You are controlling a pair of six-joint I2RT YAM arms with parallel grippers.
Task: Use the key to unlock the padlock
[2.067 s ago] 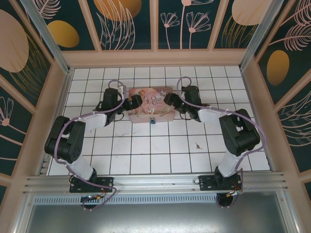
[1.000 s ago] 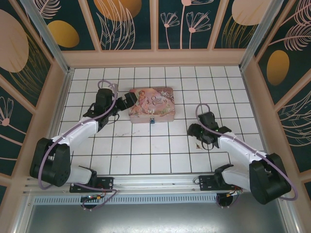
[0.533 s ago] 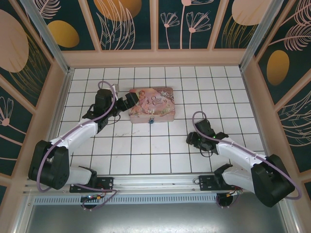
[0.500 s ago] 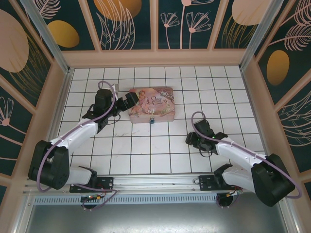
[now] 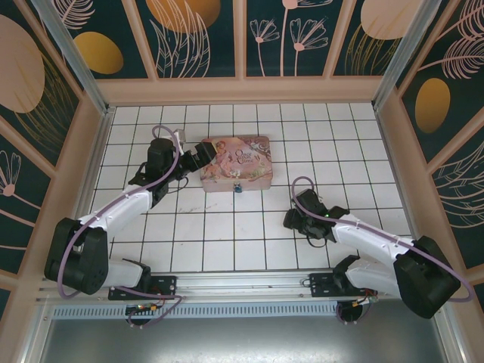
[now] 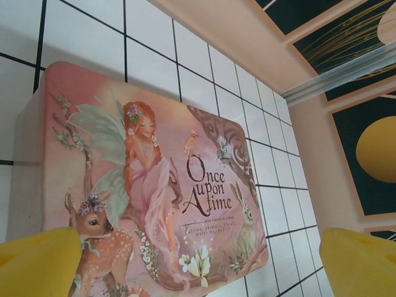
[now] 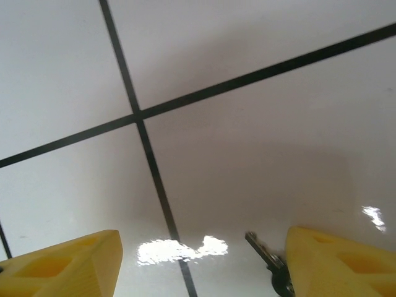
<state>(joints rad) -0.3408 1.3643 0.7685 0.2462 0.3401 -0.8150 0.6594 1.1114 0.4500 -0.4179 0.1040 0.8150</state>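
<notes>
- Top view: the padlock sits against the middle of the near long wall of the pink tin box, its blue body toward the arms.
- The tin's lid is down. What it holds cannot be told.
- The left gripper is just beside the tin's left end and points across it, so the left arm is the nearer of the two to the padlock.
- The right gripper hangs low over bare tiles of the table, well apart from the tin, on the near right of the padlock.
- How far either pair of jaws is spread is hard to read from this height.
- Left wrist view: the two yellow fingertips stand in the bottom corners, spread wide, with nothing between them.
- The tin's illustrated lid lies ahead of and below the opening, and its long axis runs away to the right.
- Right wrist view: these jaws are also spread wide and hold nothing, with glossy white tile and black grout lines beneath.
- The key lies flat on the tile at the lower edge of this view, inside the opening but far off centre.
- The key is just beside the right-hand fingertip, and well apart from the left-hand one.
- The key's long axis runs on a slant. The thin blade points up and to the left, away from the wrist, and the rounded head is nearest the camera and partly cut off by the frame.
- Judgement: the pickup falls to the right arm. The gripper probably needs to shift toward that right-hand fingertip to centre the key, and perhaps to turn so the pads close across the slanted shaft, not along it.
- A key lying flat on slick tile may skid when it is pinched.
</notes>
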